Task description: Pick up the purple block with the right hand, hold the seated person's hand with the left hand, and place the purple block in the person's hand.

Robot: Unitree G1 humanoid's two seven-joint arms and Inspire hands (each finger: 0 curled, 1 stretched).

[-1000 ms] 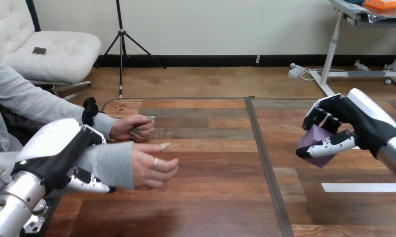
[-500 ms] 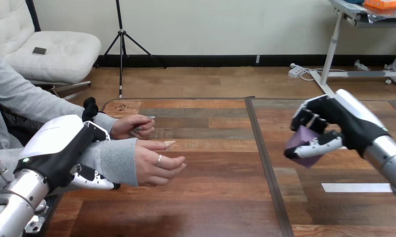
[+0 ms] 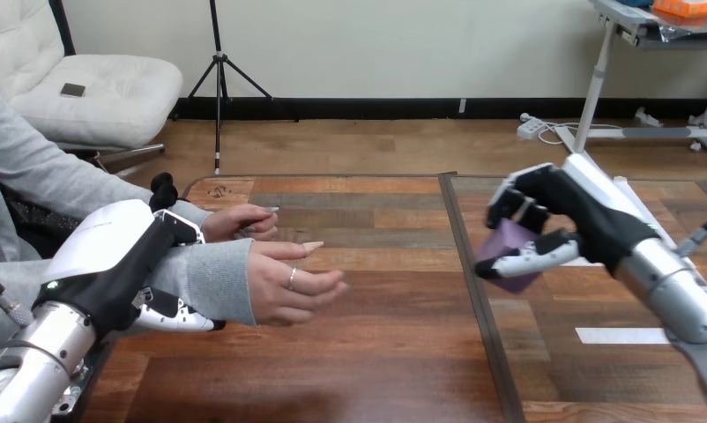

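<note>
Our right hand's fingers (image 3: 519, 201) and thumb curl round the purple block (image 3: 506, 240), pinching it above the table (image 3: 376, 352), well right of the person's hand (image 3: 293, 284); the right hand (image 3: 579, 216) faces that way to deliver, we judge; our left hand (image 3: 125, 264) curls fingers (image 3: 178, 315) under the sleeved wrist beside it, steadying it; the waiting palm holds nothing yet.

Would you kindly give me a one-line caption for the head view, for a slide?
Left hand grips the person's forearm; right hand holds the purple block aloft, right of their open hand.
</note>
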